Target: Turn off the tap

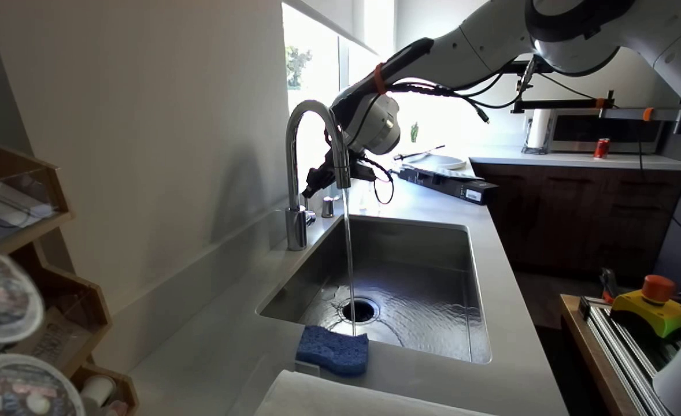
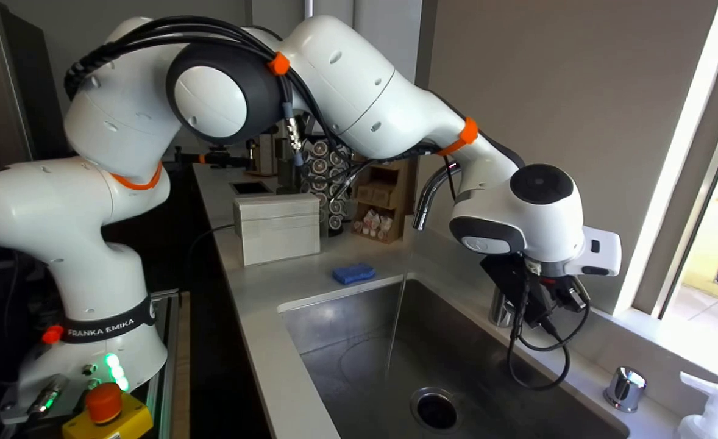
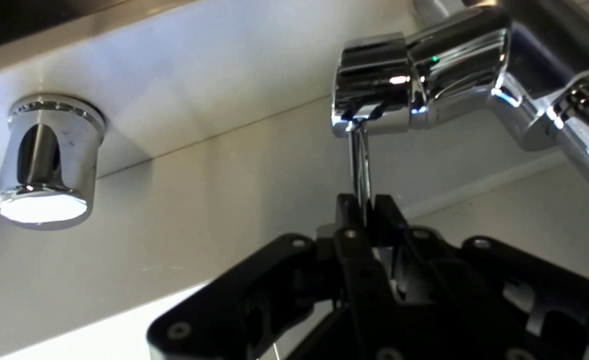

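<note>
The tap (image 1: 292, 167) is a tall shiny steel faucet with a high arched spout at the wall side of the sink. A stream of water (image 1: 348, 248) runs from its spout into the sink; it also shows in an exterior view (image 2: 399, 311). In the wrist view the tap's body (image 3: 539, 55) lies at upper right, and its thin lever handle (image 3: 359, 160) points down toward me. My gripper (image 3: 365, 207) has its black fingertips closed around the lever's end. In an exterior view the gripper (image 1: 313, 186) is partly behind the spout.
The steel sink (image 1: 410, 240) lies beside the tap. A chrome cap (image 3: 49, 162) stands near the lever, and a white soap pump (image 2: 714, 405) is beyond it. A blue sponge (image 1: 333, 350) sits at the sink's edge. A long black box (image 1: 447, 186) lies on the counter.
</note>
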Action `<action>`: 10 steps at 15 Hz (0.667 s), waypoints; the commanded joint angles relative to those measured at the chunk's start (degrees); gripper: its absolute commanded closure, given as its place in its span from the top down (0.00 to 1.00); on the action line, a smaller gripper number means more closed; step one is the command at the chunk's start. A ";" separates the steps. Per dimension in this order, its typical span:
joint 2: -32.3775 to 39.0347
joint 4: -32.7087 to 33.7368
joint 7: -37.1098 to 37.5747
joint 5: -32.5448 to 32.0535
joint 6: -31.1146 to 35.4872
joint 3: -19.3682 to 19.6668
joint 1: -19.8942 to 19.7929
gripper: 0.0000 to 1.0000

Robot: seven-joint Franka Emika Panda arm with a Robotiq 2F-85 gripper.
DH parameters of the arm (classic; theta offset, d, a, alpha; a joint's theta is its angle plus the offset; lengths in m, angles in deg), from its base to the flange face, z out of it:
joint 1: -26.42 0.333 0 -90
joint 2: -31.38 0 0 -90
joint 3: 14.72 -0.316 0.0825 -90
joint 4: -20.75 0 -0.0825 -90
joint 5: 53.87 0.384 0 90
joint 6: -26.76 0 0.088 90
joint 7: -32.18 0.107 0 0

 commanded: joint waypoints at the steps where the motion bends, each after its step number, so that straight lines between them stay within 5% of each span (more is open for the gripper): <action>1: -1.29 -1.47 -6.16 3.77 -0.16 -4.91 -3.88 0.03; 10: -4.80 -5.44 -12.56 5.32 -1.26 -6.69 -6.11 0.03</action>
